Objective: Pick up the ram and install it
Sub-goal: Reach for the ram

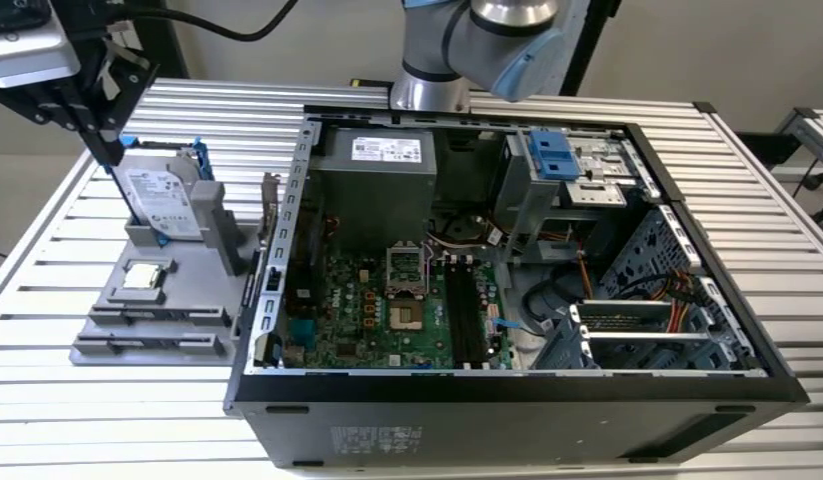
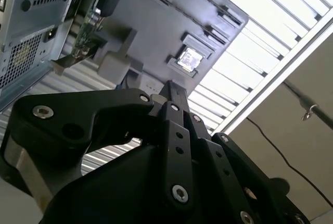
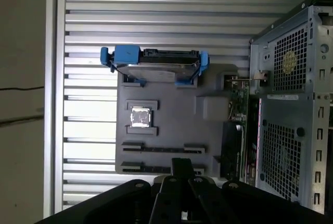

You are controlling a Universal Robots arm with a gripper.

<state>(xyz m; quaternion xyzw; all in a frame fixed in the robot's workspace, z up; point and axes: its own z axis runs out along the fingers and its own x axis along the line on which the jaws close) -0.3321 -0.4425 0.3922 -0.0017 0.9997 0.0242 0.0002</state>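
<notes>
Ram [image 3: 161, 150], as best we can judge, is the thin dark strip standing on edge in the long clips along the grey tray's [image 3: 171, 125] edge farthest from the hard drive [image 3: 156, 67]. A second, similar clip row lies just beside it, and we cannot tell for certain which row is filled. In the exterior view the same strip [image 1: 155, 317] sits near the tray's [image 1: 98, 352] front edge, with the processor [image 1: 144, 275] between it and the hard drive [image 1: 158, 195].

The gripper [image 1: 114, 155] hangs high over the tray's hard-drive end. In both wrist views its fingertips meet with nothing between them [image 3: 182, 164] [image 2: 174, 91], so we read it as closed and empty.

We judge the step in hand to be the reach for the stick. To do it well, we would spread the fingers before coming down, since closed tips would land on the board's top edge. We would turn the wrist so the pads face the stick's flat sides, and centre along its length so it lifts level. The expansion card [image 3: 237, 107] on the tray's edge beside the computer case [image 3: 291, 104] stands taller, so we would keep clear of it.
</notes>
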